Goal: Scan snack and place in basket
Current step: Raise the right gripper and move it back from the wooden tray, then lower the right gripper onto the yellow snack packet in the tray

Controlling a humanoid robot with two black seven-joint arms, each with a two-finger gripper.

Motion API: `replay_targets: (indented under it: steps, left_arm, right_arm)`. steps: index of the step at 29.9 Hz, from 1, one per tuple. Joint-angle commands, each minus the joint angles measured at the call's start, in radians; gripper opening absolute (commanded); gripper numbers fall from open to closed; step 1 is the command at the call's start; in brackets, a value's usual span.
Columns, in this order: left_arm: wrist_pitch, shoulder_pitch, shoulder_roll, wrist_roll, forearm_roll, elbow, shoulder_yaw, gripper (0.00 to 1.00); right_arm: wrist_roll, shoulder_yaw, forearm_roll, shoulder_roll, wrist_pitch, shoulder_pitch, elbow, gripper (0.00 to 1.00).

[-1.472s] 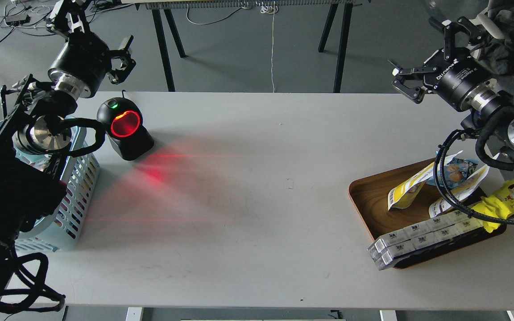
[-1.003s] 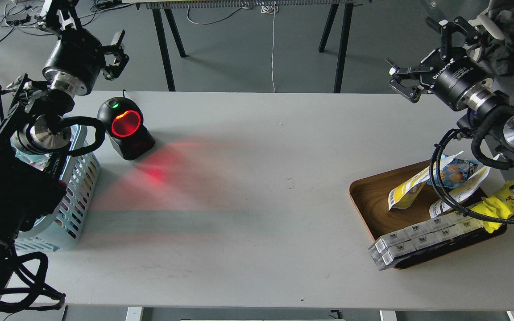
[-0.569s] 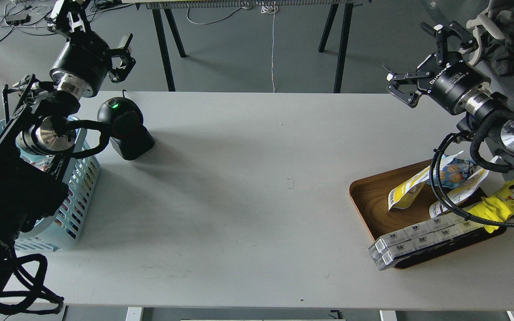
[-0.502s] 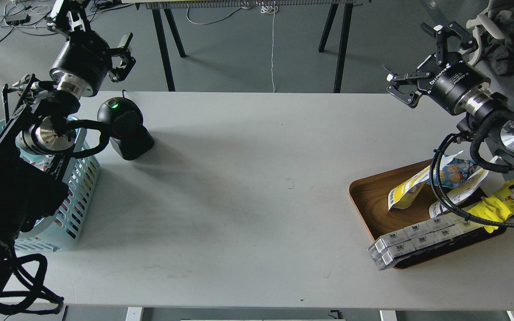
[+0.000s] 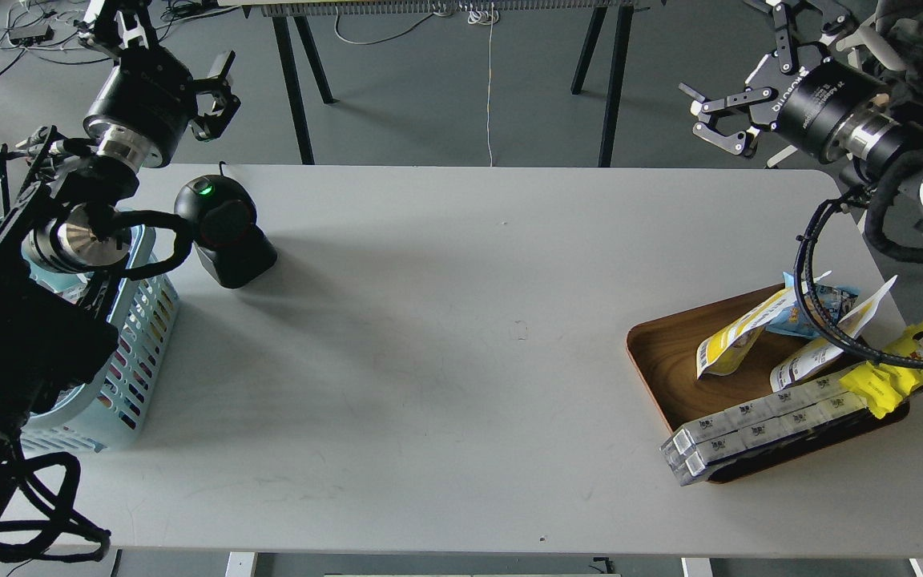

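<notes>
Yellow-and-white, the snack (image 5: 730,340) is leaning in the wooden tray (image 5: 664,349) near the tabletop's (image 5: 445,336) right edge, while the light blue basket (image 5: 135,336) is sitting at the left edge. Both the left claw (image 5: 177,48) and the right claw (image 5: 742,80) are hanging spread and empty beyond the far corners.

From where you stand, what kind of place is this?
Probably a robotics lab staged as a checkout: a barcode scanner on a plain grey table, a tray of packaged snacks, and loose cables on the floor.
</notes>
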Motion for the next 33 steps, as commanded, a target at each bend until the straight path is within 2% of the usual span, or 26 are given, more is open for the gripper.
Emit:
replay_targets:
  steps: [1, 3, 8, 12, 16, 18, 24, 28, 33]
  left_arm:
    - [-0.001, -0.005, 0.001, -0.001, 0.000, 0.000, 0.000, 1.00]
    - [-0.001, -0.005, 0.001, -0.004, 0.000, 0.000, 0.000, 1.00]
    - [-0.001, -0.005, 0.002, -0.021, 0.000, 0.000, 0.000, 1.00]
    - [-0.001, -0.005, 0.004, -0.028, 0.000, 0.000, 0.000, 1.00]
    - [-0.001, -0.005, 0.007, -0.030, 0.000, 0.000, 0.000, 1.00]
    - [-0.001, -0.005, 0.007, -0.028, 0.000, 0.000, 0.000, 1.00]
    - [-0.004, -0.004, 0.009, -0.028, 0.000, 0.000, 0.000, 1.00]
    - [-0.004, -0.004, 0.005, -0.028, 0.000, -0.001, 0.000, 1.00]
    - [-0.004, -0.004, 0.005, -0.028, 0.000, -0.001, 0.000, 1.00]
  right_arm:
    - [-0.003, -0.234, -0.017, 0.008, -0.027, 0.191, 0.047, 0.99]
    - [-0.011, -0.340, -0.059, 0.004, -0.062, 0.301, 0.122, 0.99]
    - [-0.042, -0.651, -0.323, -0.035, -0.245, 0.688, 0.424, 0.99]
    - [-0.118, -0.924, -0.411, -0.035, -0.271, 0.956, 0.569, 0.99]
    - [-0.206, -1.059, -0.454, -0.038, -0.273, 1.108, 0.646, 0.99]
    - [-0.232, -1.112, -0.455, -0.038, -0.273, 1.144, 0.644, 0.99]
    - [-0.269, -1.193, -0.471, -0.035, -0.279, 1.147, 0.644, 0.99]
    - [-0.272, -1.247, -0.549, -0.035, -0.335, 1.144, 0.644, 0.99]
    - [-0.273, -1.314, -0.558, -0.038, -0.357, 1.144, 0.646, 0.99]
